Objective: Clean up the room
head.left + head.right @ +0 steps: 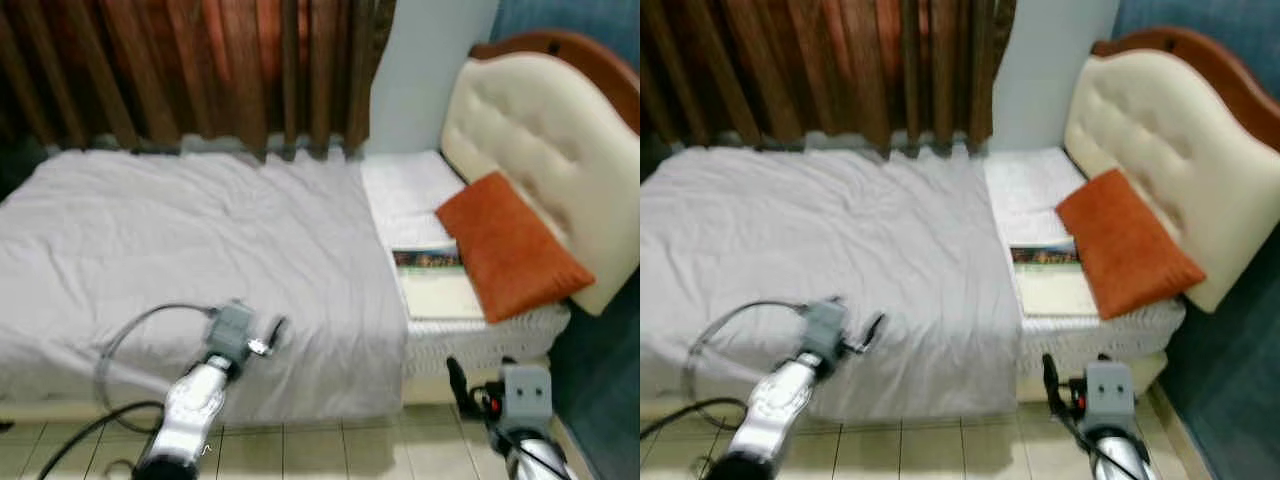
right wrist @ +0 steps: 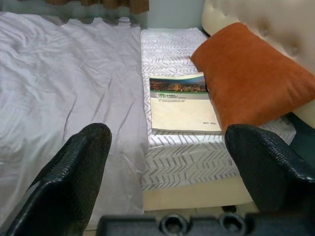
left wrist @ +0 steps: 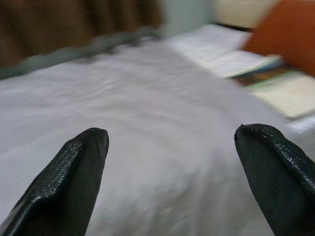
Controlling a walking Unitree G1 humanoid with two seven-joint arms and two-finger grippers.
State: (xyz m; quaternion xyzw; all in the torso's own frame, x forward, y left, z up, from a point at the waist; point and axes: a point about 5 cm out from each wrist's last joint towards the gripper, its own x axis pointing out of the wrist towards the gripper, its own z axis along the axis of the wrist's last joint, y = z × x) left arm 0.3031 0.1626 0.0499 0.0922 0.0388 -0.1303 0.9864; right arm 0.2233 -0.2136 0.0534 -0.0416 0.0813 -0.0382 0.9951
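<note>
The book (image 2: 183, 103) lies flat on the bare patterned mattress (image 2: 172, 44) at the head of the bed, its long edge touching the orange pillow (image 2: 253, 78) — the one loose thing here that I judge needs tidying.

My right gripper (image 2: 167, 162) stands wide apart, both black fingers (image 2: 74, 172) empty, hanging over the tiled floor (image 1: 330, 445) just off the bed's near edge and aimed straight at the book. My left gripper (image 3: 172, 167) is equally spread and empty, up over the grey sheet (image 1: 200, 250), well apart from the book. That sheet covers most of the bed and stops short of the head end, where the mattress shows.

Further out, the pillow leans against the cream tufted headboard (image 1: 540, 140), and brown curtains (image 1: 180, 70) hang along the far side of the bed.

What could go wrong, as I judge it: the book is thin and lies flush on a soft surface, so a finger coming down on top may just press it into the mattress instead of getting under an edge. If I come in from the pillow side I would likely nudge the pillow and shove it off the bed's corner. Pinching only the cover could let the pages fan open and slip — better to take the spine or the free long edge. My left arm's cable (image 1: 130, 340) trails over the sheet and could drag it.
</note>
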